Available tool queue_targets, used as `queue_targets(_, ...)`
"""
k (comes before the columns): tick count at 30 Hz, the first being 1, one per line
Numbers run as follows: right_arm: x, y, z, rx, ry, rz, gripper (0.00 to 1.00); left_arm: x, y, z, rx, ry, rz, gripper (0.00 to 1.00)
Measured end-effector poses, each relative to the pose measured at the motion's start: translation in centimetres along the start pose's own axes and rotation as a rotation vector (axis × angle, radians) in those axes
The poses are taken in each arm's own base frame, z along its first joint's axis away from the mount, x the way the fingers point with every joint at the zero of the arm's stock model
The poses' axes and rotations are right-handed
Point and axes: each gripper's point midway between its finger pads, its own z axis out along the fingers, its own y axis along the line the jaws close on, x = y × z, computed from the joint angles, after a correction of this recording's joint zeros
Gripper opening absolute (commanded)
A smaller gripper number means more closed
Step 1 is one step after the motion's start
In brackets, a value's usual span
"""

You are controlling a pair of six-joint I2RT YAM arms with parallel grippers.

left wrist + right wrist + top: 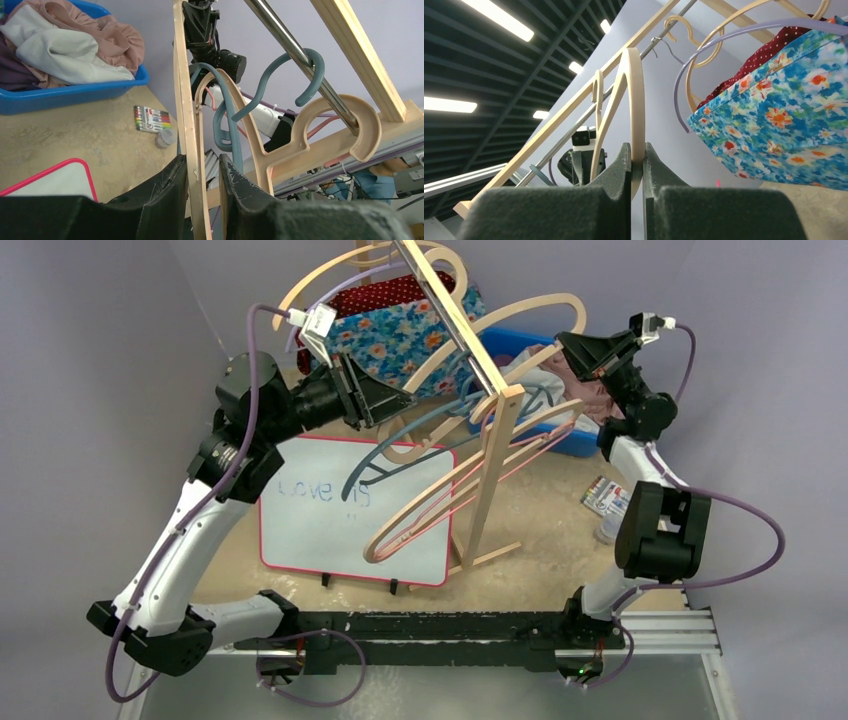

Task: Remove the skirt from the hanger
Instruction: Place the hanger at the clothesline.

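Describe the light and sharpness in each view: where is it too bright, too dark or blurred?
Top external: soft, even light with no glare, though the whiteboard writing is faint. Left wrist: the fingers are dark at the bottom, while the bin is sharp. Right wrist: the ceiling lights are blown out white, the fingers are in shadow, and the skirt is sharp and bright.

Top view is evenly lit and pretty soft, no hard shadows, just faint dark patches under the whiteboard (350, 515) toward the table's (540, 505) near edge. The grey walls (100, 340) dim toward the corners, and lines bow a little at the frame edges. Right wrist view stares up at strip lights (499, 17) blown out white on a dark ceiling (474, 65). The right gripper (637, 150) is dim and fuzzy, wooden hanger (638, 90) slightly soft. Left gripper (202, 165) is near black, and the steel rod (280, 25) catches a glint.
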Motion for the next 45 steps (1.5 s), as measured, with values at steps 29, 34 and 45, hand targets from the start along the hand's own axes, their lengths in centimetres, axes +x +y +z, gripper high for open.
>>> queue_targets(29, 3.5, 0.9, 1.5, -0.012, 0.181, -0.070, 0.25, 0.9, 0.1, -0.9, -0.006, 0.021, 0.043, 0.36)
queue_targets(34, 4.1, 0.8, 1.4, -0.008, 0.210, -0.074, 0.25, 1.1, 0.5, -1.0, -0.018, 0.029, 0.047, 0.35)
queue_targets(45, 4.7, 2.5, 1.7, -0.028, 0.240, -0.120, 0.24, 1.7, 1.0, -1.3, -0.044, 0.048, 0.042, 0.44)
